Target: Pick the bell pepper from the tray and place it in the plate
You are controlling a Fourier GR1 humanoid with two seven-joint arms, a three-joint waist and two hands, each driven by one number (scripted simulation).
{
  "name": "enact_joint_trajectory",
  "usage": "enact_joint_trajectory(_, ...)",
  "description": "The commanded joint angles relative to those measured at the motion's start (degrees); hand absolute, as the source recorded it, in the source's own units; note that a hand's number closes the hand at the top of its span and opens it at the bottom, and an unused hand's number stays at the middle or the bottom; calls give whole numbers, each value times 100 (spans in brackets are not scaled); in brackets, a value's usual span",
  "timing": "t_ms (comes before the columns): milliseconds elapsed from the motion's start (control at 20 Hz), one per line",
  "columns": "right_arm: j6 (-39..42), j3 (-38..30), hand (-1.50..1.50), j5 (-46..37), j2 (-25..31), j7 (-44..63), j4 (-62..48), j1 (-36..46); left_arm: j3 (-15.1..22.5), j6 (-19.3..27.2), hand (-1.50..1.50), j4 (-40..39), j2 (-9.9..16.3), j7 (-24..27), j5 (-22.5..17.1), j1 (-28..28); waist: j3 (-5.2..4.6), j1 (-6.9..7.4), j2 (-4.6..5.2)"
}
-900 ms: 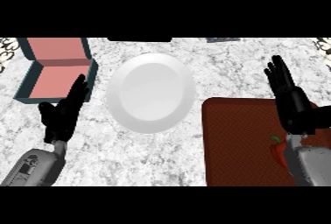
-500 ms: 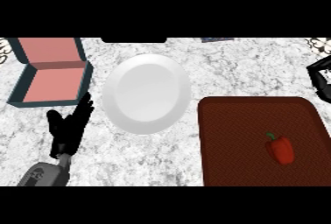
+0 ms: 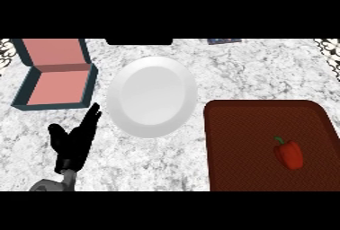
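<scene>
STEP: pre-grasp, pick not yet begun | LEFT HAND (image 3: 72,143): fingers straight, holding nothing | RIGHT HAND: out of view | BELL PEPPER (image 3: 289,153): on tray (image 3: 239,134), far right of left hand | PLATE (image 3: 152,95): just right of fingertips | NEXT: requires a hand over pepper.

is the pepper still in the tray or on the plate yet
In the tray. The pepper lies on the dark red tray; the white plate holds nothing.

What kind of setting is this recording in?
Most likely a kitchen counter: a grey-white marbled stone countertop carrying a round white plate, a dark red-brown tray with a red bell pepper on it, and an open teal box with a pink lining.
</scene>
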State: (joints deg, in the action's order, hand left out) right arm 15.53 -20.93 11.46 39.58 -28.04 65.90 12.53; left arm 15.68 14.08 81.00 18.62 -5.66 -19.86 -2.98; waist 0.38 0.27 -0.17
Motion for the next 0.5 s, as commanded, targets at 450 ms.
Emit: enact_joint_trajectory(450,1137,994,-150,-1572,1623,167,677,-607,-15,-289,0,64,15,-74,-64,553,-49,-13,-3)
